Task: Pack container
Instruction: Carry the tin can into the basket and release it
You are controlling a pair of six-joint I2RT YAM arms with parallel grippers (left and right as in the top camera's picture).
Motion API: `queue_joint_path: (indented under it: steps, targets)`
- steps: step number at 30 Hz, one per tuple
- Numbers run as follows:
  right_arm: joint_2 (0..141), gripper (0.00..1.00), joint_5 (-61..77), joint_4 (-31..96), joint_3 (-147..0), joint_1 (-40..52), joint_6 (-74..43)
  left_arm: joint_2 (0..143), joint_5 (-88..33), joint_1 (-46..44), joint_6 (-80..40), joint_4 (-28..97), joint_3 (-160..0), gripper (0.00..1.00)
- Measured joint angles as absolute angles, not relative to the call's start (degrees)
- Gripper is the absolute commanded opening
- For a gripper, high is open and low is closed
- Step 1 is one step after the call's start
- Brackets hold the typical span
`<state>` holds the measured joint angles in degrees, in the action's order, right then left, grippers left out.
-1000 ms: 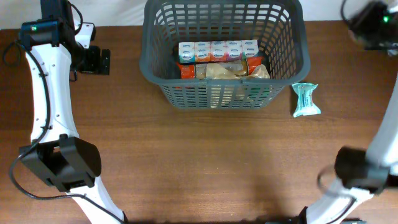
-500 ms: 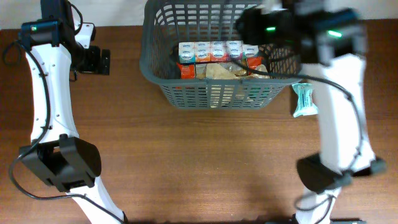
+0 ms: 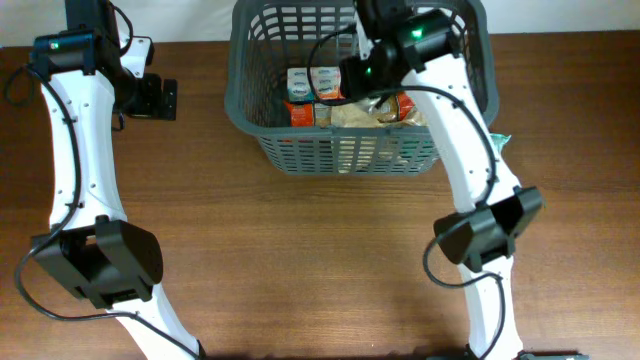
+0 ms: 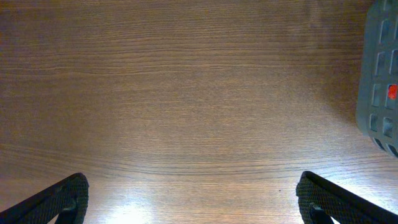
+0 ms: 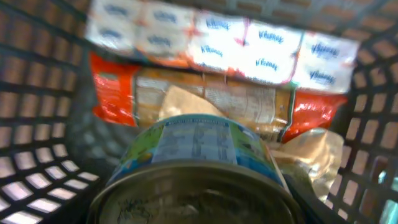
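Basket [image 3: 340, 152] at 12 o'clock on surface [image 3: 300, 260]. Right gripper [image 3: 356, 78] down inside basket, clamped on can [image 5: 199, 155], above tissue packs [image 5: 249, 50] and orange bag [image 5: 112, 102]. Left gripper [image 4: 193, 199] at 10 o'clock, fingers wide apart, low over surface beside basket.
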<state>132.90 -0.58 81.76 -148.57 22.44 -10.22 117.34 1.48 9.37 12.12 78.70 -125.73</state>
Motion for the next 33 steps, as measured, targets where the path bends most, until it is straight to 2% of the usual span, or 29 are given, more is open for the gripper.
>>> queue_joint_path:
  steps: [11, 13, 14, 17, 23, 27, 33]
  targets:
    - [135.3, 0.38, -3.4, 79.1, -137.8, 22.4, -10.1, 117.3, 1.5, 9.4, 12.1, 78.7, -125.7, 0.99]
    - [135.3, 0.48, -3.7, 78.7, -135.4, 22.4, -10.1, 117.3, 1.5, 9.4, 12.1, 78.7, -125.7, 0.99]
    - [135.3, 0.57, -3.7, 78.2, -134.2, 22.4, -10.1, 117.3, 1.5, 9.4, 12.1, 78.7, -125.7, 0.99]
    - [135.4, 0.75, -3.9, 77.7, -132.8, 22.4, -10.1, 117.3, 1.5, 9.4, 12.1, 78.7, -125.7, 0.99]
    - [135.5, 1.0, -4.1, 77.4, -133.7, 22.3, -10.1, 117.3, 1.5, 9.4, 12.1, 78.7, -125.7, 0.99]
    - [135.3, 1.0, -4.1, 78.4, -138.3, 21.7, -10.0, 117.3, 1.5, 9.4, 12.1, 78.7, -125.7, 0.99]
    - [131.4, 0.98, -4.1, 83.2, -152.8, 19.0, -10.0, 117.3, 1.5, 9.4, 12.1, 78.7, -125.7, 0.99]
